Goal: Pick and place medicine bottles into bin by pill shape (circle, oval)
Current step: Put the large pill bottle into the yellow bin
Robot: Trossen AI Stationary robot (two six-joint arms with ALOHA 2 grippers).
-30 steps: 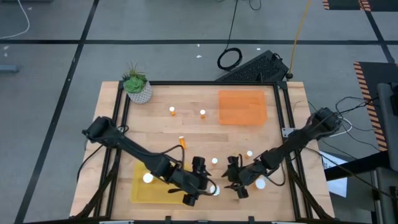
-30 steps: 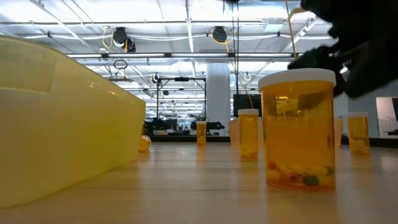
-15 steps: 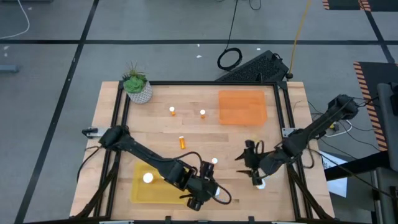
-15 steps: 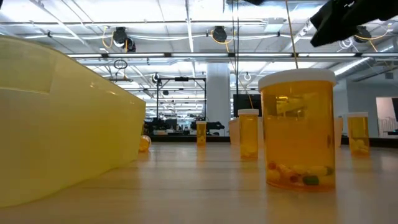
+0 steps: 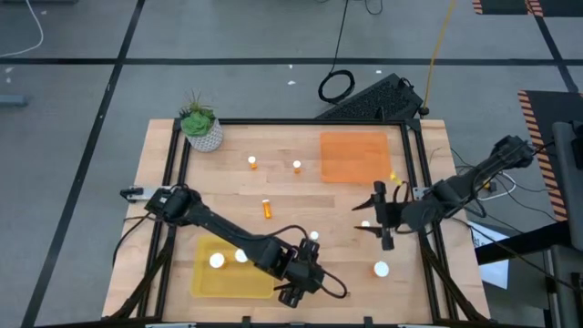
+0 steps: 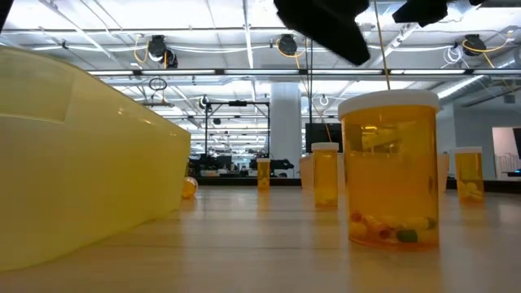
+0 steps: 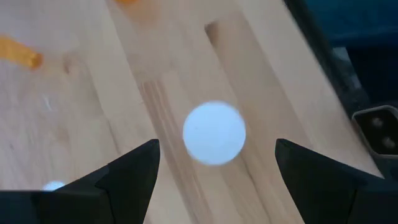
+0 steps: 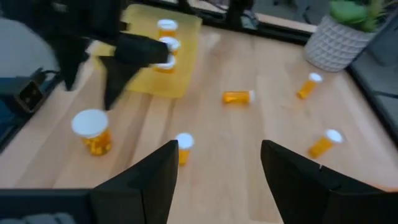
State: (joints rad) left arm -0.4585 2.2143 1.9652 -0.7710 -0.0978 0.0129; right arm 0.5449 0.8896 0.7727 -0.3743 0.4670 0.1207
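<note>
Left gripper (image 5: 305, 273) hangs spread, seemingly empty, beside yellow tray (image 5: 208, 277); right gripper (image 5: 381, 219) likewise spread.

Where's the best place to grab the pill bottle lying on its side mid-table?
Probably across the orange body of the lying bottle, midway along, coming straight down. It rests flat on the table with nothing beside it, so both round sides are open to fingers.

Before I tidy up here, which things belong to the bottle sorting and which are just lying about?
Job: medicine bottles, three of them in the yellow tray; orange tray.
Lying about: potted plant; dark keyboard.
</note>
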